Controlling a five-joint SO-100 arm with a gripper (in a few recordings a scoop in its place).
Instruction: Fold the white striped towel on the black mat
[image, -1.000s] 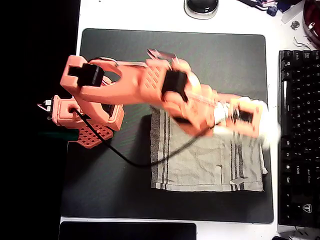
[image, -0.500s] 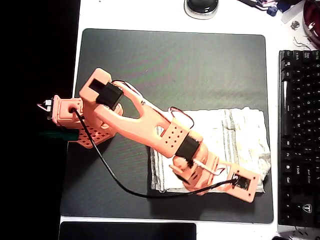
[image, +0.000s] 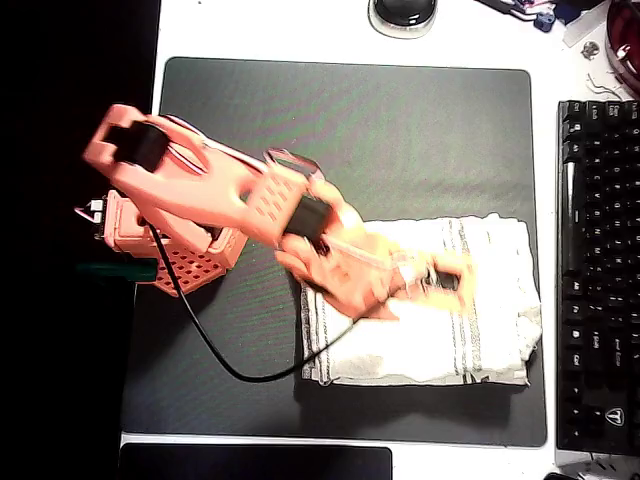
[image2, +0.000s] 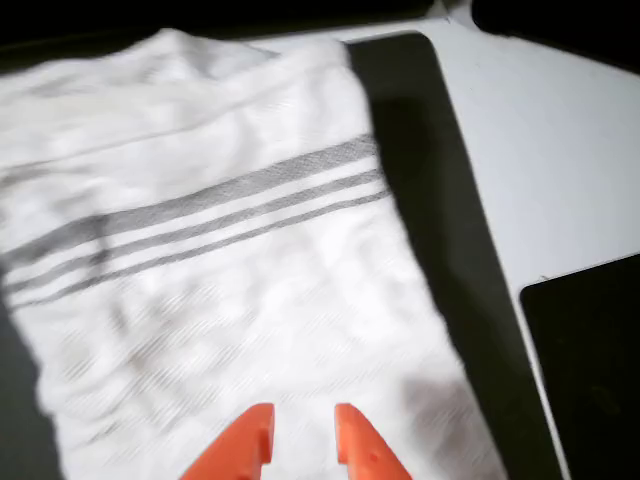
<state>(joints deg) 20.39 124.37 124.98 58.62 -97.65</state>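
At the bottom edge of the wrist view, the two orange fingertips of the gripper (image2: 302, 440) stand slightly apart with nothing between them, poised just above the cream-white wrinkled striped towel (image2: 230, 280). Beyond them, a band of thin grey stripes crosses the cloth, and past its right edge runs a strip of the large matte black mat (image2: 440, 200), then white tabletop (image2: 550, 160). From overhead, the orange arm (image: 220, 195) reaches from its base at the mat's left side out over the towel (image: 480, 330), which lies folded on the mat's (image: 350, 110) lower right part. Motion blur smears the gripper (image: 447, 282), apparently near the towel's middle. Farther right sits a black keyboard (image: 598, 270).
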